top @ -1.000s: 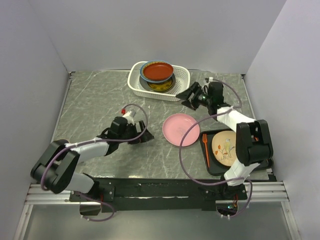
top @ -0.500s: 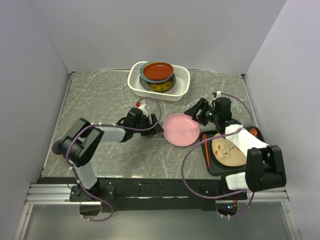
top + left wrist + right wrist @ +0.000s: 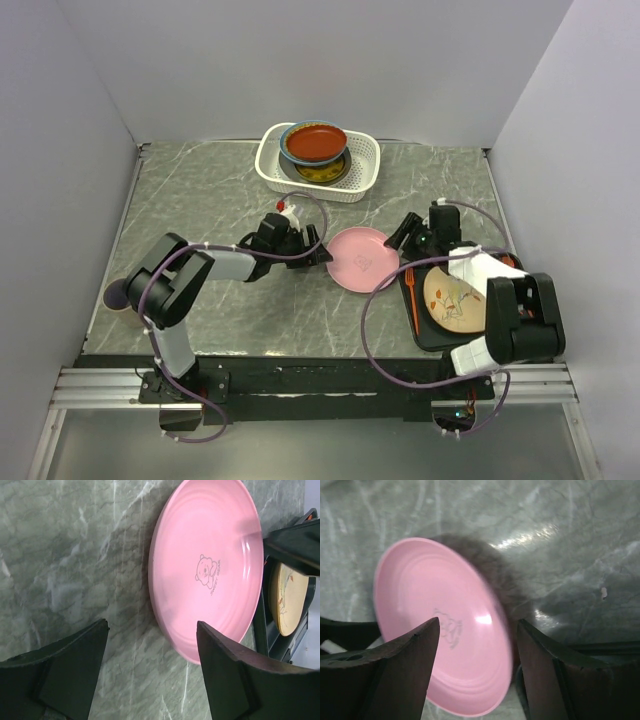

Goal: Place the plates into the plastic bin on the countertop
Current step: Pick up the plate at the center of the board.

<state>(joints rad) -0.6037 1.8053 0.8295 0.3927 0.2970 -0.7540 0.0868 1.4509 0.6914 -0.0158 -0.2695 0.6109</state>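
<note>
Left tool, right tool have neared pink plate, jaws apart; black tray alongside.

Dark grey marble-look countertop, thin white veins all over. Sitting right on it: a white lattice bin at the far edge, a pink plate with a little bear print around the middle, and a flat black tray in the near right corner, just beside that plate.

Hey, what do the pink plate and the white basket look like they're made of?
Pink plate: probably melamine or glazed ceramic; smooth, glossy, with glare and a printed bear. White basket: likely moulded plastic, matte, with lattice holes in its sides.
</note>
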